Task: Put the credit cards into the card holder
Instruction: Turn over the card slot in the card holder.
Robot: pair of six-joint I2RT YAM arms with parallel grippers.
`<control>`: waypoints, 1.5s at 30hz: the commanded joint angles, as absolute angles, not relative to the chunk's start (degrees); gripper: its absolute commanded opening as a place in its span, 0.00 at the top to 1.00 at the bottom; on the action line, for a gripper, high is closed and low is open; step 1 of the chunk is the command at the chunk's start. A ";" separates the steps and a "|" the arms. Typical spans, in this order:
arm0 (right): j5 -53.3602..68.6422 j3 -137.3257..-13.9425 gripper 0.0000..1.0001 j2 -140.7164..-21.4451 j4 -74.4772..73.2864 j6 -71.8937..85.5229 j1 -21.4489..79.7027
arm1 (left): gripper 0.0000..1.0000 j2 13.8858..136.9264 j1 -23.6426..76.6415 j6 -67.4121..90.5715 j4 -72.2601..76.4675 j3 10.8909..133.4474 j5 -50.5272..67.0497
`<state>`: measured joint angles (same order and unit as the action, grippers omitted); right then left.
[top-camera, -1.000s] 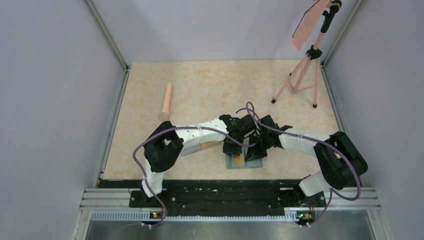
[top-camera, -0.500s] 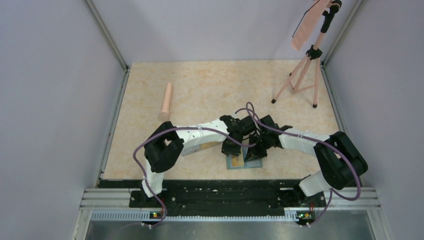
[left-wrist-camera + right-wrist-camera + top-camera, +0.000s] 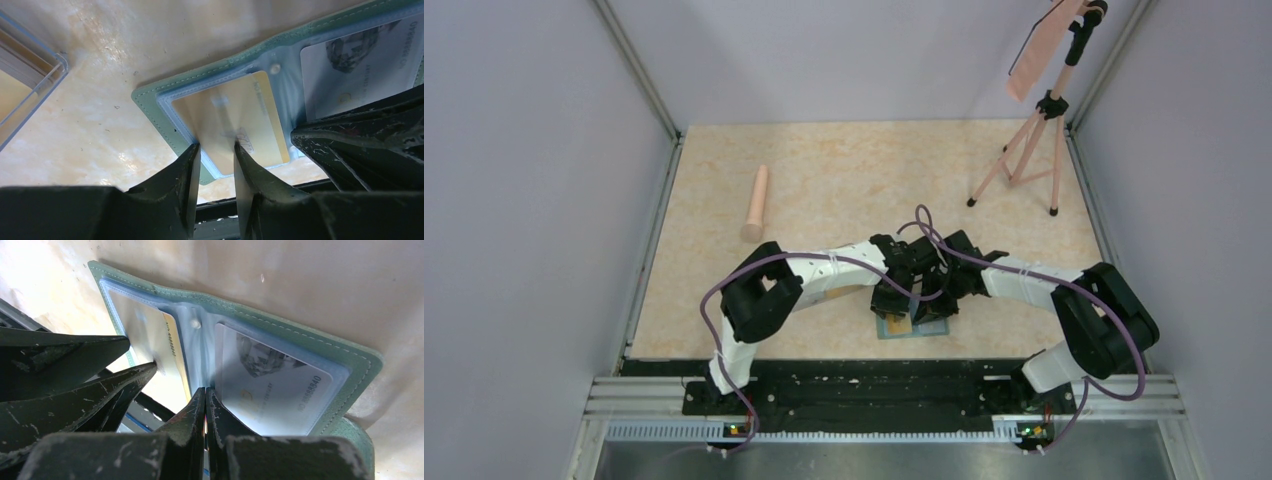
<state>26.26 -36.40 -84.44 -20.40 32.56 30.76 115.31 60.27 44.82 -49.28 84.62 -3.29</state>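
Note:
The card holder [image 3: 921, 327] lies open near the table's front edge, a green wallet [image 3: 150, 100] with pale blue clear pockets. A yellow credit card [image 3: 250, 107] sits in its left pocket [image 3: 170, 347], its right edge sticking out. My left gripper [image 3: 217, 147] is open, its fingertips [image 3: 194, 150] over the left part of that card. A whitish credit card [image 3: 275, 385] fills the right pocket [image 3: 350, 70]. My right gripper [image 3: 205, 390] is shut, its tip pressed on the clear page beside the centre fold. Seen from above, both grippers [image 3: 892, 300] [image 3: 936, 303] cover most of the wallet.
A clear plastic box [image 3: 25, 85] with more cards stands left of the wallet. A pink cylinder [image 3: 757, 203] lies at the back left. A pink tripod [image 3: 1034, 130] stands at the back right. The black front rail [image 3: 854, 385] runs just below the wallet.
My left arm's elbow has shifted a little to the right and the left jaws have spread slightly. The right arm and the wallet have stayed put.

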 commanded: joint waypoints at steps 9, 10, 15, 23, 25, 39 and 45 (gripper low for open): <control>24.79 -37.51 1.00 -84.78 -21.45 31.01 31.86 | 0.61 115.96 60.19 45.37 -46.37 83.25 -0.40; 24.79 -37.45 1.00 -84.77 -21.51 30.96 31.84 | 0.62 115.41 60.13 45.62 -44.29 82.20 1.98; 24.79 -37.40 1.00 -84.74 -21.58 30.85 31.82 | 0.62 110.84 59.28 47.22 -34.12 77.06 7.22; 24.79 -37.18 1.00 -84.74 -21.53 30.85 31.83 | 0.63 104.81 58.53 48.60 -29.80 73.85 6.59; 24.79 -37.18 1.00 -84.82 -21.46 30.73 31.82 | 0.63 103.43 58.54 48.75 -29.76 73.57 5.61; 24.79 -40.59 1.00 -81.56 -25.41 30.19 31.82 | 0.64 95.19 55.95 52.10 -26.21 64.74 3.86; 25.20 -43.28 1.00 -77.73 -27.55 29.77 31.82 | 0.63 95.31 53.83 54.39 -22.68 59.41 6.96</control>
